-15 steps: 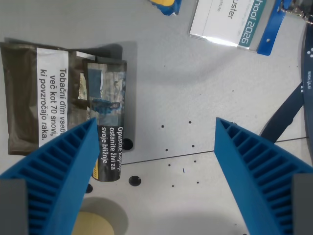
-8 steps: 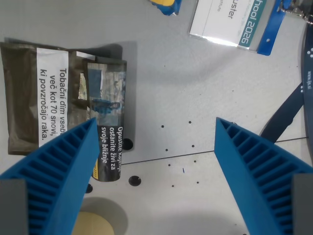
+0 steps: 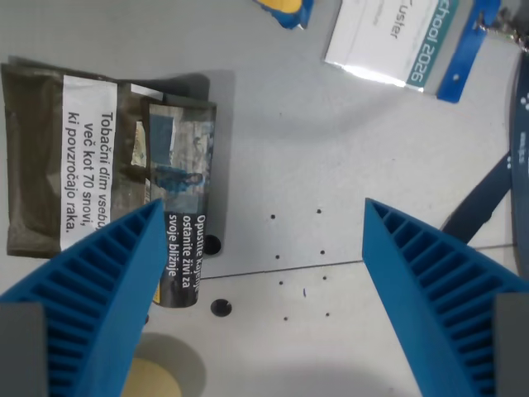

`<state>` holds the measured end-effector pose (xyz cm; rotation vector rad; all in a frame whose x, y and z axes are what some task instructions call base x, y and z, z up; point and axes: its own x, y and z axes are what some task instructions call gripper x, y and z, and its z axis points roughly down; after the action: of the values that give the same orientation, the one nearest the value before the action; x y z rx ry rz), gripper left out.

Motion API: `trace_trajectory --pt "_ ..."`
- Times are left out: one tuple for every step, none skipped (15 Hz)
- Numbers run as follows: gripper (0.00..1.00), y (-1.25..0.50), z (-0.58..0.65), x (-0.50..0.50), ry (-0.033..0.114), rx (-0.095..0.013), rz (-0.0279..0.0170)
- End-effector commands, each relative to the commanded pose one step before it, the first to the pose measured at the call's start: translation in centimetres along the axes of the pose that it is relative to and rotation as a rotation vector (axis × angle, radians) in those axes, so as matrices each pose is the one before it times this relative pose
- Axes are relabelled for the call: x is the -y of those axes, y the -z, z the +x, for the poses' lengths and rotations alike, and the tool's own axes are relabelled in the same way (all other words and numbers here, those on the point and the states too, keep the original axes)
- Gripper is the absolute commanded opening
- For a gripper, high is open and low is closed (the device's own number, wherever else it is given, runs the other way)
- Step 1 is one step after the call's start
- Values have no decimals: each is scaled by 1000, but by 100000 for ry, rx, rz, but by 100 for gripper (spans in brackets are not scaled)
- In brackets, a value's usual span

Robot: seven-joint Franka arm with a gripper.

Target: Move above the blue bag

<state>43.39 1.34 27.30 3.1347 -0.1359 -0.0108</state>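
1. Far on the wrist view's left, a brown tobacco pouch [image 3: 50, 165] lies flat on the grey table [image 3: 331, 165], its left edge just inside the frame; the white warning label on it runs sideways and is partly hidden behind the left finger.
2. Just beside it, overlapping its right edge, sits a smaller dark tobacco pack [image 3: 178, 207] with a blurry picture and white print; its lower end slips behind the same finger.
3. At the bottom left, a pale yellow round object [image 3: 153, 380] peeks out, mostly covered and cut off by the frame, so what it is I cannot tell.
4. Top centre, only a corner of the blue bag [image 3: 285, 8] shows, blue with a yellow patch, nearly all of it off the top edge, well apart from the gripper.
5. Top right, a white badge card [image 3: 384, 37] on a blue lanyard [image 3: 463, 58] is cropped by the frame.
6. The gripper [image 3: 260, 285] points straight down at bare table, its two ribbed blue fingers [image 3: 99, 289] spread wide apart, holding nothing.
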Motion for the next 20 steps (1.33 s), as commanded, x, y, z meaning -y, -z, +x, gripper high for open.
trace_trajectory --pt "100 -519 969 374 17785 -667 -478" --pt "100 -203 242 76 3226 135 -98" --pt "100 -211 263 76 3333 41 -80" --pt "100 -217 279 70 3181 336 -78" --pt "100 -221 296 62 3333 173 -86" --pt "100 -230 308 51 3333 121 -36" --pt "100 -240 318 37 3333 -186 -92" --pt "100 -255 327 25 3333 41 -73" --pt "100 -269 337 15 3333 -192 -50" --pt "100 -286 345 7 3333 -190 -29" --pt "100 -303 351 0 3333 -85 -55" --pt "100 -315 359 -10 3333 -251 -51" --pt "100 -325 365 -23 3333 20 -33" --pt "100 -332 371 -40 3333 -203 -46" --pt "100 -337 373 -57 3333 -118 -33" --pt "100 -340 375 -75 3333 -235 -45" --pt "100 -345 373 -91 3333 0 -62" --pt "100 -349 369 -106 3333 -186 -103" --pt "100 -350 364 -118 3333 -175 -84" --pt "100 -350 356 -130 3333 -105 -102"
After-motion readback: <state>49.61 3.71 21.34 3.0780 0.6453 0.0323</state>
